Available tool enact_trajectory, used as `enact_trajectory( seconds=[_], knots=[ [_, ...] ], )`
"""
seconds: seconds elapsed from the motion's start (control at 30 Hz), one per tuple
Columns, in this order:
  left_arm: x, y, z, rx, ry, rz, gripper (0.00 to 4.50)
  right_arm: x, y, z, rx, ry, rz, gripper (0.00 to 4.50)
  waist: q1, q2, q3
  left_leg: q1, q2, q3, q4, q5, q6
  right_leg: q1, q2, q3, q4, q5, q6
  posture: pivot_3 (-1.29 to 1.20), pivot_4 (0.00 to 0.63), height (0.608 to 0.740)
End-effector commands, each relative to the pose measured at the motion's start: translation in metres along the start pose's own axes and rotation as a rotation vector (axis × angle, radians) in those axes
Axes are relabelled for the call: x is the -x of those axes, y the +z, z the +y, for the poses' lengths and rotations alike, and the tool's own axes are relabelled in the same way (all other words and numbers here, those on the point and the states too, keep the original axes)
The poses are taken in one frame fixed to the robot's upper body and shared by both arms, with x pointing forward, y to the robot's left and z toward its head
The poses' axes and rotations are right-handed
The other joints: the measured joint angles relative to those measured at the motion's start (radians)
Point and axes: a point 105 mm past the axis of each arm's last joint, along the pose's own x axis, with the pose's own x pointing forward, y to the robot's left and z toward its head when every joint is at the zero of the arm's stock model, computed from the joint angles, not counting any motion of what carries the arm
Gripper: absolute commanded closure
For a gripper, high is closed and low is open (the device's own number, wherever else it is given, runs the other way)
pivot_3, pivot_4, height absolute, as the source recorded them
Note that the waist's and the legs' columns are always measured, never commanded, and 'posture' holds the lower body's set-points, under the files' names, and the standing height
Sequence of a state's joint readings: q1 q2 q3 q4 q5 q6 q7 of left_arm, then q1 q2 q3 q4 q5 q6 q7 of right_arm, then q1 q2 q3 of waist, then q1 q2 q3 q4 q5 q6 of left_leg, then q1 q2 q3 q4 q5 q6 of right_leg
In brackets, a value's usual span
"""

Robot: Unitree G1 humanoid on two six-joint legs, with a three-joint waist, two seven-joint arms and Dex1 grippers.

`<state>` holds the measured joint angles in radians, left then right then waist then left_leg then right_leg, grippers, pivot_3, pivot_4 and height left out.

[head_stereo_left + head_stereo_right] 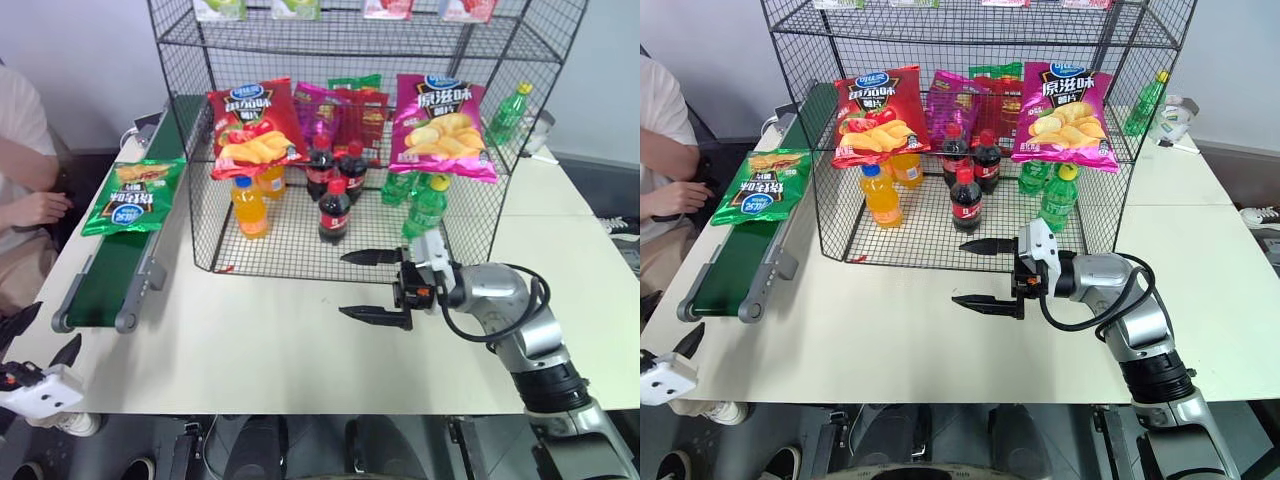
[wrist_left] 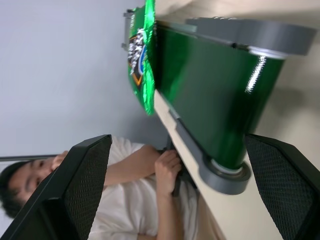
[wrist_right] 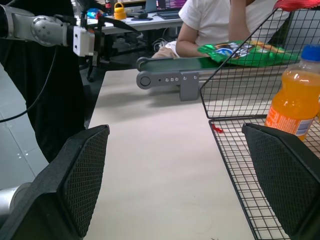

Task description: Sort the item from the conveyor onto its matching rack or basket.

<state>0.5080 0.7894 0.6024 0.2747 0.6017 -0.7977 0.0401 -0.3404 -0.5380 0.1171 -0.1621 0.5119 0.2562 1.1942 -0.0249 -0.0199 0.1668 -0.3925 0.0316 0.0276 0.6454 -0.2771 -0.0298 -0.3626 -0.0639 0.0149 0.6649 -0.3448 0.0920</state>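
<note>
The item, a shiny green crisp bag (image 1: 135,195), lies flat on the middle part of the conveyor (image 1: 108,285), a dark green belt along the table's left side. The black wire rack (image 1: 200,235) stands at the middle back of the table. My left gripper (image 1: 42,335) hangs open off the table's near left corner, just short of the conveyor's near roller (image 2: 227,170), with nothing between its fingers. My right gripper (image 1: 345,285) is open and empty, pointing left, in front of the rack's lower tier. The right wrist view shows the bag (image 3: 240,50) well beyond it.
Inside the rack are a red crisp bag (image 1: 250,125), magenta bags (image 1: 440,125), cola bottles (image 1: 334,210), orange drink bottles (image 1: 248,207) and green bottles (image 1: 425,205). A seated person (image 1: 20,190) is close to the conveyor's left side. Another green bottle (image 1: 510,112) stands behind the rack's right side.
</note>
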Motion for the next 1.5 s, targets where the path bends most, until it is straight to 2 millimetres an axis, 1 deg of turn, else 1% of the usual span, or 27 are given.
enact_trajectory(
  seconds=[0.03,0.3,0.7,0.8,0.87,0.93,1.03,1.13,1.3,1.4,1.5],
  knots=[
    [-0.001,-0.001,0.008,-0.019,0.020,-0.003,0.00,-0.004,0.006,0.005,0.050,0.009,0.001,0.07,-0.003,0.000,0.000,0.000,0.000,0.000,0.000,0.000,0.000,0.000,0.000,0.000,0.000,0.000,0.000,0.00,0.150,0.739],
    [-0.002,0.001,0.007,-0.024,0.009,-0.017,0.00,-0.003,0.001,0.005,0.049,-0.001,0.005,0.07,-0.022,0.000,0.000,0.000,0.000,0.000,0.000,0.000,0.000,0.000,0.000,0.000,0.000,0.000,0.000,0.00,0.150,0.739],
    [-0.001,-0.001,0.006,-0.014,0.017,0.002,0.00,-0.002,-0.004,0.006,0.049,-0.008,0.010,0.07,-0.020,0.000,0.000,0.000,0.000,0.000,0.000,0.000,0.000,0.000,0.000,0.000,0.000,0.000,0.000,0.00,0.150,0.739],
    [0.001,-0.003,0.013,0.005,0.057,0.019,0.00,-0.001,-0.004,0.006,0.049,-0.007,0.011,0.07,-0.020,0.000,0.000,0.000,0.000,0.000,0.000,0.000,0.000,0.000,0.000,0.000,0.000,0.000,0.000,0.00,0.150,0.739],
    [-0.003,-0.003,0.025,0.007,0.105,0.028,0.00,-0.001,-0.004,0.005,0.049,-0.007,0.012,0.07,-0.020,0.000,0.000,0.000,0.000,0.000,0.000,0.000,0.000,0.000,0.000,0.000,0.000,0.000,0.000,0.00,0.150,0.739],
    [-0.009,-0.002,0.029,0.006,0.118,0.027,0.00,-0.001,-0.003,0.005,0.051,-0.007,0.013,0.07,-0.018,0.000,0.000,0.000,0.000,0.000,0.000,0.000,0.000,0.000,0.000,0.000,0.001,0.000,0.000,0.00,0.150,0.739],
    [-0.015,-0.001,0.026,0.016,0.111,0.021,0.00,-0.001,-0.003,0.005,0.054,-0.004,0.015,0.07,-0.018,0.000,0.000,0.000,0.000,0.000,0.001,0.000,0.000,0.000,0.000,0.000,0.000,0.000,0.000,0.00,0.150,0.739],
    [-0.016,-0.001,0.024,0.023,0.102,0.032,0.00,-0.001,-0.003,0.004,0.058,-0.009,0.017,0.07,-0.022,0.000,0.000,0.000,0.000,0.000,0.000,0.000,0.000,0.000,0.000,0.000,0.000,0.000,0.000,0.00,0.150,0.739],
    [-0.018,-0.009,0.018,0.034,0.074,0.064,0.00,0.002,-0.004,0.003,0.059,-0.020,0.023,0.07,-0.019,0.000,0.000,0.000,0.000,0.001,0.000,0.000,0.000,0.000,0.000,0.000,0.001,0.000,0.000,0.00,0.150,0.739],
    [-0.032,-0.011,0.020,0.020,0.066,0.061,0.00,0.003,-0.003,0.001,0.063,-0.032,0.024,0.07,-0.016,-0.001,-0.001,0.000,0.000,0.001,0.001,0.000,0.000,0.000,0.000,0.000,0.001,0.000,0.000,0.00,0.150,0.739],
    [-0.047,-0.013,0.026,0.014,0.076,0.052,0.00,0.003,-0.001,0.000,0.068,-0.042,0.024,0.07,-0.012,-0.002,-0.001,0.000,0.000,0.000,0.001,0.000,0.000,0.000,0.000,-0.001,0.002,0.000,0.000,0.00,0.150,0.739]
  ],
)
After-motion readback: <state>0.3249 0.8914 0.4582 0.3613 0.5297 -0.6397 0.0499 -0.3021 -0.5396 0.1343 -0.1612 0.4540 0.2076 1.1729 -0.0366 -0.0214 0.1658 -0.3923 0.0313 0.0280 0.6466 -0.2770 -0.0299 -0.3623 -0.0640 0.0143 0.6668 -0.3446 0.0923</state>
